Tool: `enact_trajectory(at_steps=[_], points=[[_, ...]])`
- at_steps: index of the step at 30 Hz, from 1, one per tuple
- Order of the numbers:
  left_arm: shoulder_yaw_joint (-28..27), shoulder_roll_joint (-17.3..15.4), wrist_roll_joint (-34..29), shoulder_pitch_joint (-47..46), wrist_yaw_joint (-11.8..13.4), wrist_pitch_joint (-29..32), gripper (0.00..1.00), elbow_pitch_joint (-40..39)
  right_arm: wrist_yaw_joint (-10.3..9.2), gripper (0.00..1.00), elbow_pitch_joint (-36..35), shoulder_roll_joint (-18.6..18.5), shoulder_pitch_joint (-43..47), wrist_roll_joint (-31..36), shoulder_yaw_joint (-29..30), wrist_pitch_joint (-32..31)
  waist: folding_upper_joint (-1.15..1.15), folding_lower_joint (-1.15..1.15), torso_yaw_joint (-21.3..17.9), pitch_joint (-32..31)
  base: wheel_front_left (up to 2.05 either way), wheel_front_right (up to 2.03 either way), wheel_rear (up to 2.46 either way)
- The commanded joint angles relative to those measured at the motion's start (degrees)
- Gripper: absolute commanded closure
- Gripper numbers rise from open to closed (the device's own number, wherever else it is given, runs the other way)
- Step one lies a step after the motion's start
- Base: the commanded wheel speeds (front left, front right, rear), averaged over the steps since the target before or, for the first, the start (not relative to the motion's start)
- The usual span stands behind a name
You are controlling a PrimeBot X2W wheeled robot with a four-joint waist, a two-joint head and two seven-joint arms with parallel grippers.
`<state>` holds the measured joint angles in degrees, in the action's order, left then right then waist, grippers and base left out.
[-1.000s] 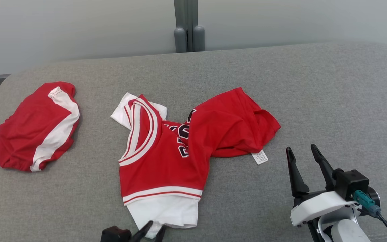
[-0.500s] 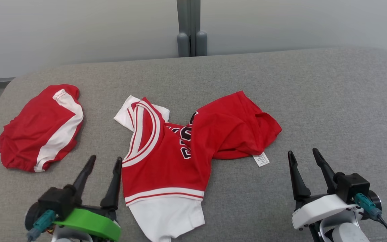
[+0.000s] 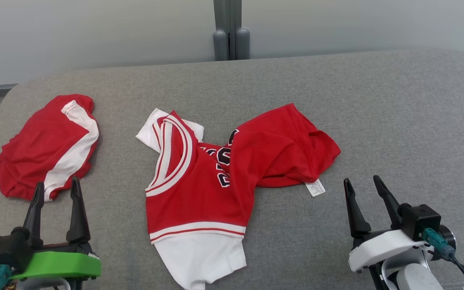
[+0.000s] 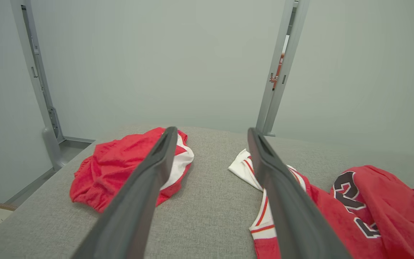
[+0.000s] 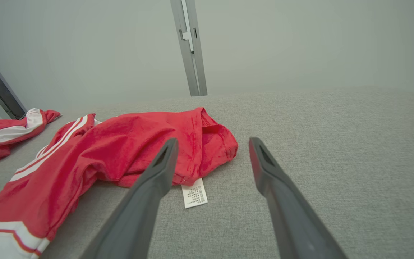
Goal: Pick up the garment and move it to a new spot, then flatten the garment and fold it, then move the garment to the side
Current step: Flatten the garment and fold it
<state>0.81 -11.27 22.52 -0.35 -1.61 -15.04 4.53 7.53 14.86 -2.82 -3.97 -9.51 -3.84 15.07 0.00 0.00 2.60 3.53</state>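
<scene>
Crumpled jersey [image 3: 199, 189] at middle of surface [image 3: 377, 112], btw the hands. Left hand [image 3: 56, 183] & right hand [image 3: 361, 180] both wide, empty. Prob. light, limp, slippy; pinch hem corners.

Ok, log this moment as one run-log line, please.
phase: pre-grasp | jersey: crumpled on grey surface, not held | second red garment: left of jersey | left gripper: open, empty | right gripper: open, empty

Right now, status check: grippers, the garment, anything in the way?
Left gripper open, empty. Right gripper open, empty, near the care label. Red jersey crumpled on the grey cushion, ungripped. Second red garment lies apart, far left.
</scene>
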Motion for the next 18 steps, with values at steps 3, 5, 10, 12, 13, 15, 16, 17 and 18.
enact_trajectory(at_steps=[3, 5, 10, 12, 13, 15, 16, 17, 18], points=[[-2.91, 2.03, -3.14, 1.43, -2.05, -0.18, 0.0, 1.41, -0.08, 0.0, 0.29, -0.13, -0.68, 0.37, -0.03, 0.16, 0.0, 0.0, 0.02, -0.23, 0.0, 0.0, 0.0], [-4.08, 2.61, -5.08, 1.72, -2.93, -0.17, 0.0, 2.18, -0.08, 0.0, 0.29, -0.13, -0.66, 0.56, -0.35, 0.16, 0.0, 0.0, -0.11, -0.58, 0.0, 0.0, 0.0], [-5.44, 4.46, -7.91, 2.83, -4.54, -0.12, 0.0, 4.29, -0.08, 0.0, 0.46, -0.14, -0.01, 1.2, -1.18, 0.15, 0.0, 0.0, -0.59, -1.87, 0.0, 0.0, 0.0], [-5.89, 4.97, -8.49, 3.16, -4.96, -0.12, 0.0, 4.81, -0.08, 0.0, 0.44, -0.13, 0.38, 1.39, -1.49, 0.16, 0.0, 0.0, -0.81, -2.45, 0.0, 0.0, 0.0], [-5.91, 5.17, -8.88, 3.37, -5.08, -0.12, 0.0, 5.06, -0.08, 0.0, 0.42, -0.13, 0.57, 1.47, -1.61, 0.15, 0.0, 0.0, -0.9, -2.68, 0.0, 0.0, 0.0], [-6.06, 5.53, -9.71, 3.67, -5.37, -0.12, 0.0, 5.44, -0.08, 0.0, 0.35, -0.13, 0.86, 1.76, -1.81, 0.15, 0.0, 0.0, -1.1, -3.16, 0.0, 0.0, 0.0], [-6.11, 5.66, -10.04, 3.75, -5.45, -0.12, 0.0, 5.72, -0.08, 0.0, 0.23, -0.17, 0.99, 1.85, -1.96, 0.16, 0.0, 0.0, -1.21, -3.32, 0.0, 0.0, 0.0], [-6.14, 5.72, -10.39, 3.76, -5.49, -0.12, 0.0, 5.86, -0.08, 0.0, 0.16, -0.2, 1.08, 1.8, -2.11, 0.16, 0.0, 0.0, -1.3, -3.42, 0.0, 0.0, 0.0], [-6.15, 5.78, -10.66, 3.77, -5.58, -0.12, 0.0, 6.06, -0.08, 0.0, 0.05, -0.24, 1.18, 1.88, -2.27, 0.16, 0.0, 0.0, -1.38, -3.56, 0.0, 0.0, 0.0]])
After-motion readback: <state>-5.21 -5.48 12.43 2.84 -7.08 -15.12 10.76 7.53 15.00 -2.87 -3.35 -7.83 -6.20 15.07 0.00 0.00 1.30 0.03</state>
